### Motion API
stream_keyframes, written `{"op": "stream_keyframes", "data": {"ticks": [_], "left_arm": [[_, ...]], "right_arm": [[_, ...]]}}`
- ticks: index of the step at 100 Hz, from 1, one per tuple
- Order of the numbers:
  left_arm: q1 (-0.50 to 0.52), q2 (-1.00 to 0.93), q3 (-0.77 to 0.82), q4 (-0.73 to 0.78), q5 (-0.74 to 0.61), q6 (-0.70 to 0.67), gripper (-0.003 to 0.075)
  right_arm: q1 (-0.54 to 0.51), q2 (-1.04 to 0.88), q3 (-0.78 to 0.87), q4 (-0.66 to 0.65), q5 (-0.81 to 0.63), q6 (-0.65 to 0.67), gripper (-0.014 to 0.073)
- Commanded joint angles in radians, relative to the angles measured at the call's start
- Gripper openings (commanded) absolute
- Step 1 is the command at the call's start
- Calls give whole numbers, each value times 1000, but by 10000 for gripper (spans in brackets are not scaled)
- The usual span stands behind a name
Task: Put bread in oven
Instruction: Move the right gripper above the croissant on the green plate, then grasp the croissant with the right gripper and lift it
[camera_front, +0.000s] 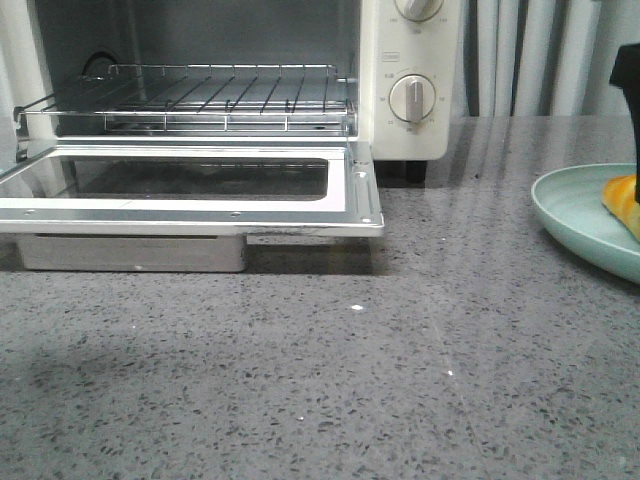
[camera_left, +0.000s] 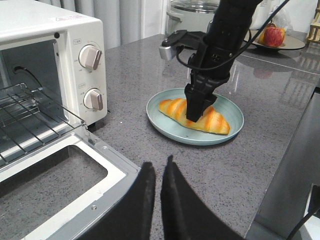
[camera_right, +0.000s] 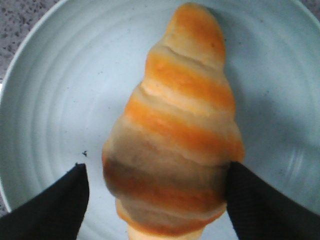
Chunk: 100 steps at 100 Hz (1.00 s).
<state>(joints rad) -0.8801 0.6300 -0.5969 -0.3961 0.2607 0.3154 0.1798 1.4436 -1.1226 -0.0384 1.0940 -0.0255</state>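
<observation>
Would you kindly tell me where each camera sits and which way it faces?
Front: low over the table, facing the open oven; only the right arm's dark tip shows.
Left wrist: above its closed left hand, looking across at oven, plate and right arm.
Right wrist: straight down on the bread, right hand straddling it.
All share the bread.

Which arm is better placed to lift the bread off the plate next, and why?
The right: its gripper straddles the bread on the plate. The left gripper hangs near the oven door.
</observation>
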Motion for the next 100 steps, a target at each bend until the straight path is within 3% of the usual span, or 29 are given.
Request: {"op": "stream_keyframes", "data": {"ticks": [1,11,24,29,67,100], "left_arm": [[-6,-3,-35,-8,-80,-7,-20],[-6,-3,-35,-8,-80,-7,-20],[-6,-3,-35,-6,-80,-7,-20],[-6,-3,-35,-6,-80,-7,-20],[33,-72,-35,76,-136,-7,-20],[316,-191,-35,105,-122,-7,-20]], "right_arm": [[-6,4,-21,-6,-19,2,494],[-6,23,-21,-6,-12,2,358],[-6,23,-21,-6,-11,2,17],[-6,23,-21,-6,-4,2,-76],[-3,-18,-63,-9,28,-17,-65],[139,-26,-272,-7,132,-61,-65]]}}
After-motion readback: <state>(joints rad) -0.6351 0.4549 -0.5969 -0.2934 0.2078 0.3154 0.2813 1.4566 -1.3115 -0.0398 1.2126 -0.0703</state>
